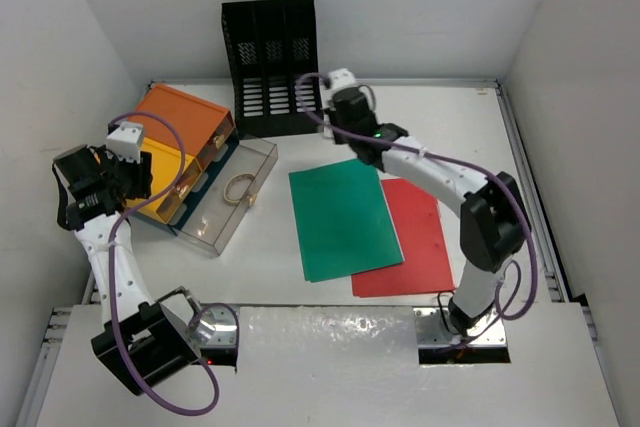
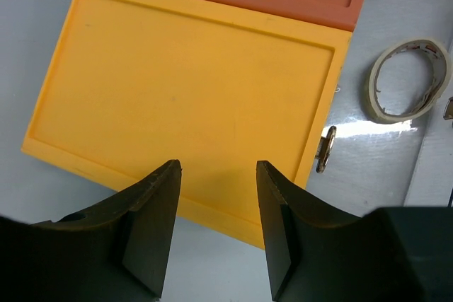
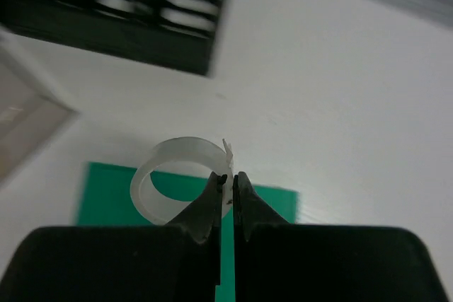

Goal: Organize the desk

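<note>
One thin wall of the clear tape roll (image 3: 180, 150) is all that the right gripper (image 3: 228, 178) pinches, jaws closed on it. We judge the roll may twist or slip out and fall on the green sheet (image 3: 106, 199). The right arm reaches far over the white desk (image 1: 450, 127), near the black file rack (image 1: 268, 57). The left gripper (image 2: 218, 175) hovers half open and empty above the yellow drawer box (image 2: 191, 90).

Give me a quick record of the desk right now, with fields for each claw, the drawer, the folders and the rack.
left claw: open, over the drawer box, holding nothing
right claw: shut on clear tape roll
clear drawer: pulled out, tan tape roll inside
green folder: flat, overlapping red folder
file rack: upright at desk back
</note>
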{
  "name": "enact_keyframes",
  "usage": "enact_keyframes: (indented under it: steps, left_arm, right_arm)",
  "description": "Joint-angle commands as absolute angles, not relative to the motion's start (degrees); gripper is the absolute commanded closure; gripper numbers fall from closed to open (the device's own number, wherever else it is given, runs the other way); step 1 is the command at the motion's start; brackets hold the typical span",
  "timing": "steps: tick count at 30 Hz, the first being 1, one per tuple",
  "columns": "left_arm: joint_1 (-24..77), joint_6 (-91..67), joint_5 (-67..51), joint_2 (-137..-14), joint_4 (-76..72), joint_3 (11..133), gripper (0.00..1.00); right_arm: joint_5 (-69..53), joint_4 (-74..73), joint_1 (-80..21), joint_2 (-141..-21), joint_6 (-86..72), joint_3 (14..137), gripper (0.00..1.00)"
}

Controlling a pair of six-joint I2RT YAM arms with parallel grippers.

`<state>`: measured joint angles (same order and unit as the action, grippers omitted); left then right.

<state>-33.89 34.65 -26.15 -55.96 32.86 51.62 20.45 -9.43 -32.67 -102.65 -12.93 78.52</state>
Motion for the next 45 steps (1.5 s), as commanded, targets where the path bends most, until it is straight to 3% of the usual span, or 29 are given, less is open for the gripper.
enact_keyframes:
  steps: [1, 3, 6, 11, 17, 24, 34, 37, 38, 41, 45]
  left_arm:
    - [-34.72, 34.28, -26.19, -54.4, 31.99, 52.56, 0.55]
    - [-34.8, 33.75, -25.32, -54.14, 31.47, 52.38, 0.55]
    - [-35.15, 32.7, -24.61, -53.7, 30.85, 52.47, 0.55]
    - [-35.77, 32.17, -23.21, -52.91, 30.15, 52.3, 0.55]
    - [-37.09, 30.68, -20.31, -52.38, 27.17, 51.33, 0.55]
    - [-37.18, 29.71, -21.79, -53.09, 25.84, 50.8, 0.55]
    - [-37.18, 31.29, -21.45, -53.17, 25.66, 49.66, 0.55]
    - [-37.26, 31.29, -22.23, -53.61, 25.75, 49.66, 0.55]
    - [-37.27, 31.46, -22.67, -53.79, 26.01, 49.66, 0.55]
    - [-37.27, 31.73, -22.85, -53.7, 26.1, 49.48, 0.55]
    - [-37.18, 31.99, -22.94, -53.7, 26.1, 49.13, 0.55]
  right_arm:
    - [22.6, -2.56, -41.99, -102.56, -10.46, 84.27, 1.0]
    - [19.44, -0.71, -47.95, -107.38, -10.72, 87.52, 1.0]
    - [12.23, -3.41, -54.29, -118.62, -11.08, 104.16, 1.0]
    - [9.32, -8.88, -60.73, -133.32, -10.9, 120.93, 1.0]
    - [8.88, -0.45, -62.49, -134.38, -16.43, 114.88, 1.0]
    - [12.56, -4.21, -63.19, -142.64, -17.92, 122.33, 1.0]
    - [10.55, -0.44, -63.37, -145.02, -18.9, 118.57, 1.0]
    - [10.37, 0.78, -63.46, -144.15, -18.28, 117.42, 0.92]
    - [10.28, 1.05, -63.46, -144.05, -17.93, 117.16, 0.8]
    - [9.15, 1.58, -63.46, -143.09, -17.06, 116.63, 0.62]
    - [7.21, 1.93, -63.54, -141.16, -15.74, 116.19, 0.54]
